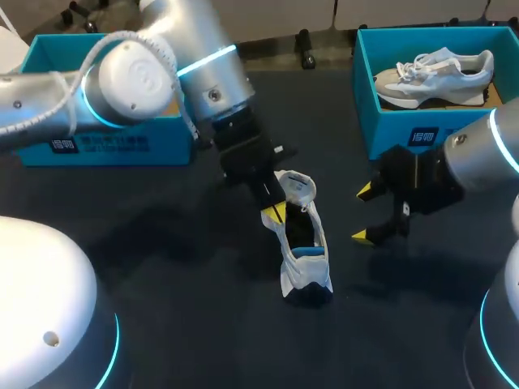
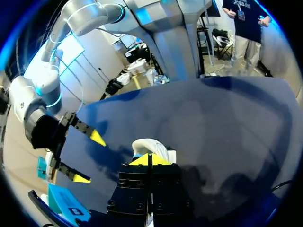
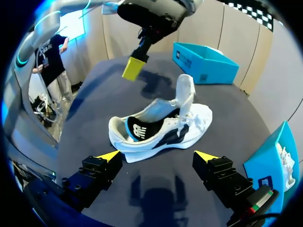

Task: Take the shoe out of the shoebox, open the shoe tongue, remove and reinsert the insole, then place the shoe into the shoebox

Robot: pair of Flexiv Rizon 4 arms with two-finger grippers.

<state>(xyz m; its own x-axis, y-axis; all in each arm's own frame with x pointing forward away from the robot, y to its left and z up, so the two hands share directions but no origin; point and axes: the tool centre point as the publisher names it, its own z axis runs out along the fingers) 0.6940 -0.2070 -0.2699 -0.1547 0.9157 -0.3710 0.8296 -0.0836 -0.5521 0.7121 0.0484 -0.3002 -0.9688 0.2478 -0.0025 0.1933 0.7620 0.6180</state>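
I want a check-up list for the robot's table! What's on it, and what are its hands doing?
Surface: dark table.
Job's things: white shoe stands on the table's middle, tongue pulled up; left shoebox, blue; right shoebox, blue, holds a second shoe.
Clutter: nothing seen.
Hands: left hand shut, beside the white shoe, seemingly not gripping it; right hand open, apart from the white shoe.
Cables: white cable runs along the left arm.
Surroundings: a person in a dark shirt near the table, pale walls.

A robot lab, shown by the left arm (image 1: 138, 73) and right arm (image 1: 486, 154) over a dark table (image 1: 162, 267) holding teal shoeboxes (image 1: 405, 134).
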